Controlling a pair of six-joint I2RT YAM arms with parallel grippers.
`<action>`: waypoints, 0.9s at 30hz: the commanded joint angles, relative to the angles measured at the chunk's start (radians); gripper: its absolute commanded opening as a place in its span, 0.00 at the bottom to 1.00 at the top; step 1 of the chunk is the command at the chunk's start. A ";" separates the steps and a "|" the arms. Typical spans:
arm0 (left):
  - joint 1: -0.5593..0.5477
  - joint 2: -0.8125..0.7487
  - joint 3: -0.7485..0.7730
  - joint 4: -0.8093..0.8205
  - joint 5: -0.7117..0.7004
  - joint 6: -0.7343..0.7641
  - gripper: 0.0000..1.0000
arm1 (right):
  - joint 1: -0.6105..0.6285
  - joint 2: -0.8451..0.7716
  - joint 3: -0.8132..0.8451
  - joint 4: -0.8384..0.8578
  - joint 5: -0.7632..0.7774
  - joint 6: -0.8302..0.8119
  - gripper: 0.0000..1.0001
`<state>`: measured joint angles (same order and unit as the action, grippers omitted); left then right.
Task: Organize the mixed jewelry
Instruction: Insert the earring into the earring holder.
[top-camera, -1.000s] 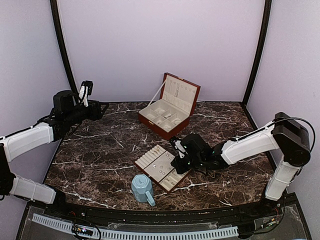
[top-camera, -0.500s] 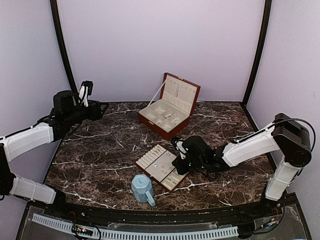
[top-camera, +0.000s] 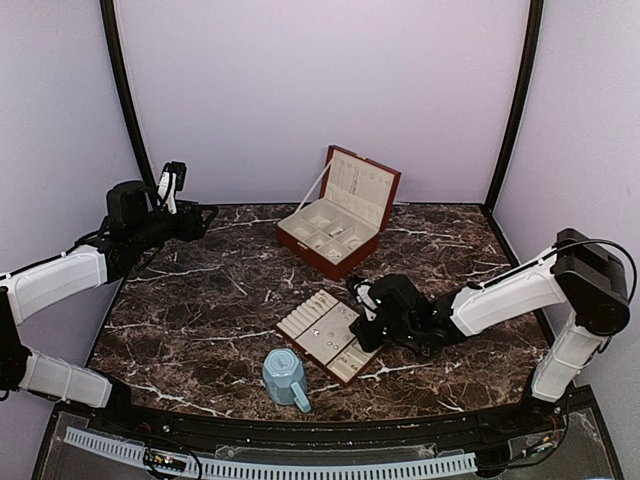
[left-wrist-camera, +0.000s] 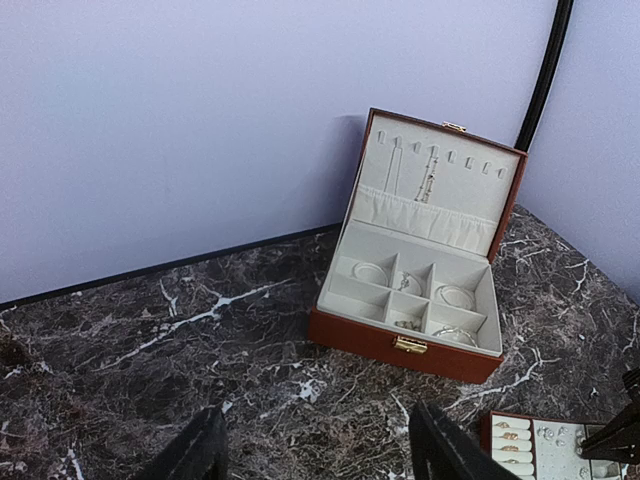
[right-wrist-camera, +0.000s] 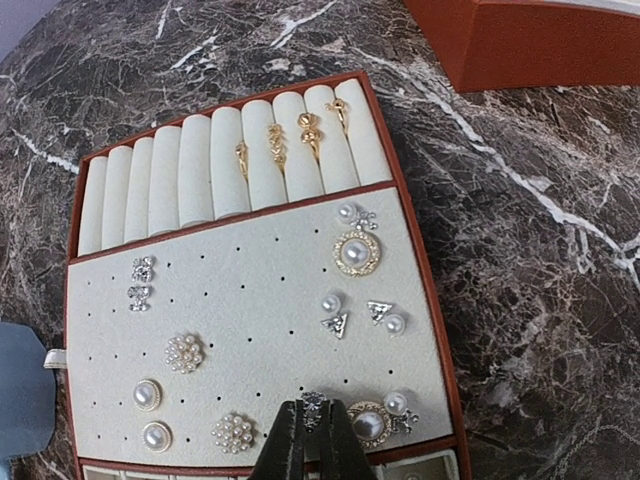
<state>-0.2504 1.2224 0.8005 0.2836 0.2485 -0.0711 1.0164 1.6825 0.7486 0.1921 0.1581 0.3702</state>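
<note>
The flat brown tray (right-wrist-camera: 432, 300) with cream lining holds gold rings (right-wrist-camera: 275, 145) in its rolls and several pearl and silvery studs (right-wrist-camera: 357, 252) on its pad. My right gripper (right-wrist-camera: 313, 425) is shut on a small silvery stud (right-wrist-camera: 314, 404), which it holds at the pad's near edge beside a gold-rimmed pearl stud (right-wrist-camera: 368, 422). In the top view it (top-camera: 360, 322) sits over the tray's right side (top-camera: 300, 322). My left gripper (left-wrist-camera: 320, 445) is open and empty, held high at the far left (top-camera: 205, 216). Thin silvery bracelets (left-wrist-camera: 456, 296) lie in the open box's compartments.
The open brown jewelry box (top-camera: 322, 255) stands behind the tray, its lid up, with chains hanging inside the lid (left-wrist-camera: 430, 180). A light-blue faceted mug (top-camera: 285, 376) stands just near-left of the tray and shows at the left edge of the right wrist view (right-wrist-camera: 22, 390).
My right gripper has shifted a little to the right over the tray, still shut on the stud. The left arm has not moved.
</note>
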 joint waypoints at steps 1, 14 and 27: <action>0.005 -0.033 -0.018 0.032 0.016 0.013 0.65 | 0.006 -0.027 -0.011 -0.125 0.023 -0.024 0.07; 0.005 -0.038 -0.020 0.033 0.020 0.012 0.65 | 0.001 -0.111 0.024 -0.186 -0.003 -0.034 0.22; 0.005 -0.040 -0.018 0.034 0.023 0.013 0.65 | -0.065 -0.144 0.089 -0.229 -0.101 0.003 0.27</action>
<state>-0.2504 1.2144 0.7956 0.2901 0.2550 -0.0708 0.9642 1.5204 0.7895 -0.0174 0.0940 0.3496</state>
